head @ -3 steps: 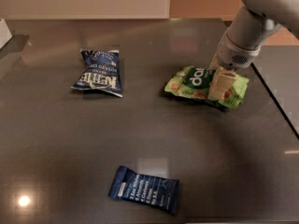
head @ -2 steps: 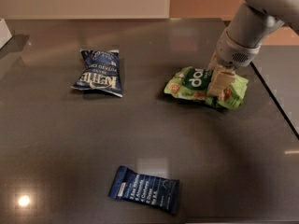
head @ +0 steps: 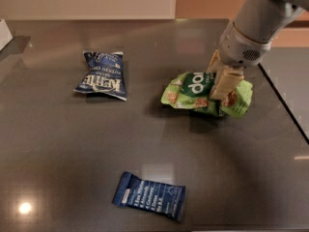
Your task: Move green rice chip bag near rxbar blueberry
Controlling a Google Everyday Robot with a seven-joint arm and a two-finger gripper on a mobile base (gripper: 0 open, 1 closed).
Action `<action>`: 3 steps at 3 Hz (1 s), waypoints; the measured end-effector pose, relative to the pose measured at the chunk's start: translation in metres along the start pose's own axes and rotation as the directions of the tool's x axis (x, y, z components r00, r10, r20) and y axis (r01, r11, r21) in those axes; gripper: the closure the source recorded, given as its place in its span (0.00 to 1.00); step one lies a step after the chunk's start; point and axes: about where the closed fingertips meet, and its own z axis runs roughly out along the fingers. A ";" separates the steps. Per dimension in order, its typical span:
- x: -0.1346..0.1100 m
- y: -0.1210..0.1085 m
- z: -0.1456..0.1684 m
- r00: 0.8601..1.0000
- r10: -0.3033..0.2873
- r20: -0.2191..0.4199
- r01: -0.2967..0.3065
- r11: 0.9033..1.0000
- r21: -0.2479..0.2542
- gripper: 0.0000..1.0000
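The green rice chip bag (head: 190, 92) is a crinkled light green bag with a dark green circle, at the right middle of the dark table. My gripper (head: 219, 81) comes down from the upper right onto the bag's middle. Its tan fingers (head: 225, 83) are closed on the bag, which bunches up around them. The rxbar blueberry (head: 149, 195), a small flat dark blue wrapper with white text, lies at the front centre, well apart from the bag.
A dark blue Kettle chip bag (head: 102, 75) lies at the left back. The dark table (head: 58, 144) has a seam or edge along the right side (head: 285, 105). A white object sits at the far left edge (head: 4, 33).
The gripper has risen a little, lifting the green bag, and the bag has crumpled and bunched up around the fingers. The other items have not moved.
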 end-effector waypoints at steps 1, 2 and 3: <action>-0.027 0.037 -0.013 0.992 -0.121 0.042 0.123 0.991 -0.047 1.00; -0.049 0.072 -0.019 0.967 -0.239 0.089 0.246 0.966 -0.084 1.00; -0.064 0.100 -0.017 0.936 -0.331 0.122 0.343 0.935 -0.095 1.00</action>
